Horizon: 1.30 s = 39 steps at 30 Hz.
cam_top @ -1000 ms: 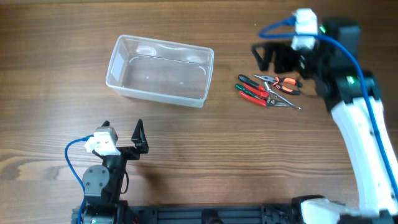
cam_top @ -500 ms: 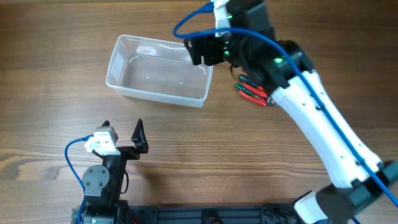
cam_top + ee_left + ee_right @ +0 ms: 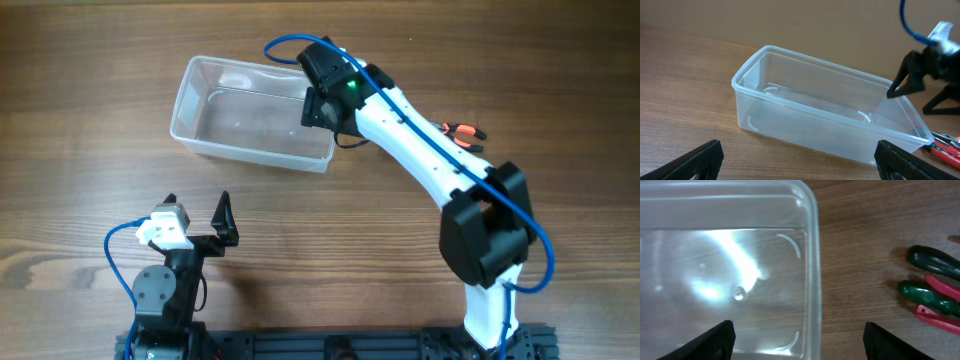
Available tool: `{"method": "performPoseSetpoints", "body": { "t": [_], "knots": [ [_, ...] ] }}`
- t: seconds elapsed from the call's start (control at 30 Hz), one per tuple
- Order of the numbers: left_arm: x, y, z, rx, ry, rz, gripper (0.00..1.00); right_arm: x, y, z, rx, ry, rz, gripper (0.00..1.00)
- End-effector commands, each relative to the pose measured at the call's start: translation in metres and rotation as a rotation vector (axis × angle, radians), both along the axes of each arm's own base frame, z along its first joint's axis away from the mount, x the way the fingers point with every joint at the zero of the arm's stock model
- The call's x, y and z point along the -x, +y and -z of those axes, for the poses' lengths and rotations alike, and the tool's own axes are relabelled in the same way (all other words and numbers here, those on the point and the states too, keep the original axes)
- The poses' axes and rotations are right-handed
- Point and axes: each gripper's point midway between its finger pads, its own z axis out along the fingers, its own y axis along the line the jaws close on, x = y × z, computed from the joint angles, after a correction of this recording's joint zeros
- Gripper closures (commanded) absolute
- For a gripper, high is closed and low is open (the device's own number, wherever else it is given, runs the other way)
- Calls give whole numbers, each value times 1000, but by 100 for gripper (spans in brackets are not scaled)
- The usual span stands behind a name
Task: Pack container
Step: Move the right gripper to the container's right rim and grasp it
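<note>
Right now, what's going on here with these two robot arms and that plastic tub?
The robot is meant to pack the clear container, which is empty. The right end effector hovers open over the end nearest the hand tools, holding nothing. Those red- and green-handled tools lie on the table beside it. The left end effector sits open, apart from it all.

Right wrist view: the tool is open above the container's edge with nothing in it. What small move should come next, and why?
Probably lower the right tool slightly so its open fingers straddle the container wall, then close on it. That wall runs midway between the fingers, the container is empty, and the pliers lie outside it, so repositioning the container looks likely.
</note>
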Motion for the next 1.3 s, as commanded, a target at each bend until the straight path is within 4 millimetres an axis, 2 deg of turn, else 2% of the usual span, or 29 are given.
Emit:
{"method": "performPoseSetpoints", "body": {
  "t": [0.0,0.07,0.13,0.2,0.33,0.53,0.7,0.93,1.1,1.17,1.27],
  "knots": [
    [0,2,2,8,4,-10,0,-4,-8,21,60,13,48,24],
    [0,2,2,8,4,-10,0,-1,-8,33,73,43,25,29],
    [0,2,2,8,4,-10,0,7,-6,45,75,99,-11,44],
    [0,2,2,8,4,-10,0,14,-10,47,93,130,-13,55],
    [0,2,2,8,4,-10,0,14,-15,43,158,123,-148,62],
    [0,2,2,8,4,-10,0,10,-45,39,377,115,-327,73],
    [0,2,2,8,4,-10,0,2,-60,39,425,132,-449,77],
    [0,2,2,8,4,-10,0,-9,-61,39,457,118,-673,77],
    [0,2,2,8,4,-10,0,-2,-45,39,340,121,-645,73],
    [0,2,2,8,4,-10,0,1,-38,29,269,107,-585,73],
    [0,2,2,8,4,-10,0,5,-29,3,151,76,-444,71]
  ]
}}
